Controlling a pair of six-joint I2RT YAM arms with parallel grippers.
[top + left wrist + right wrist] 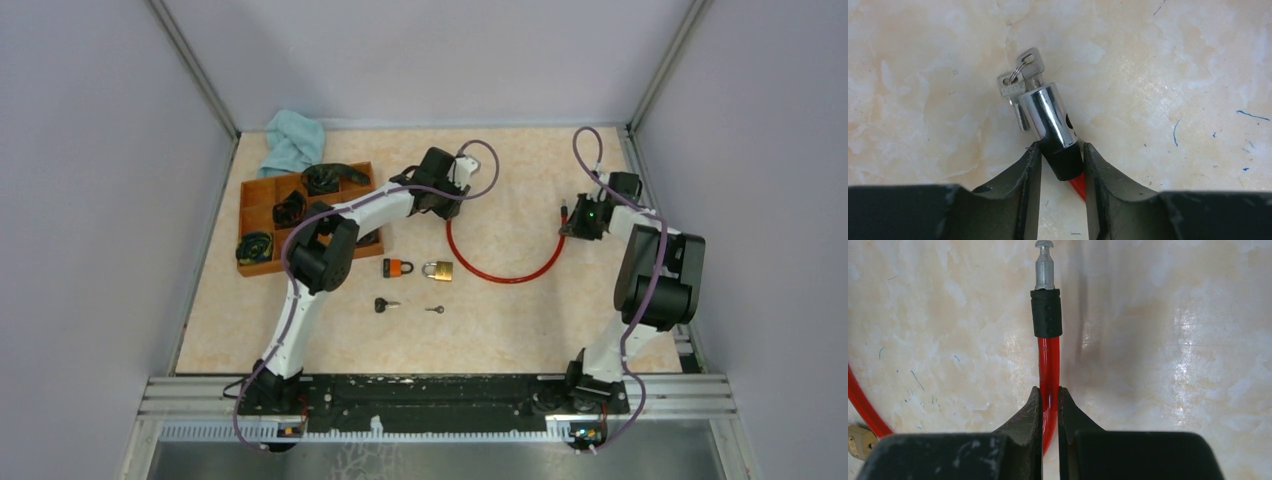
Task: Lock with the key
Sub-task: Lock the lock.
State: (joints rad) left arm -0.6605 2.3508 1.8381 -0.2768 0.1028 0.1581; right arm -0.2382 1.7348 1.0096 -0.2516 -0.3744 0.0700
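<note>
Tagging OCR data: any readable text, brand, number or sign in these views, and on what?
No legible text in any view.
Keys on the ring: any stamping is too blurred to read.
Brass padlock and orange padlock: too small to read.
Chrome lock barrel, red cable: no markings visible.

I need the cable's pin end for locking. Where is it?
In the right wrist view, the pin sticks out beyond the right gripper, which clamps the red cable behind it.
</note>
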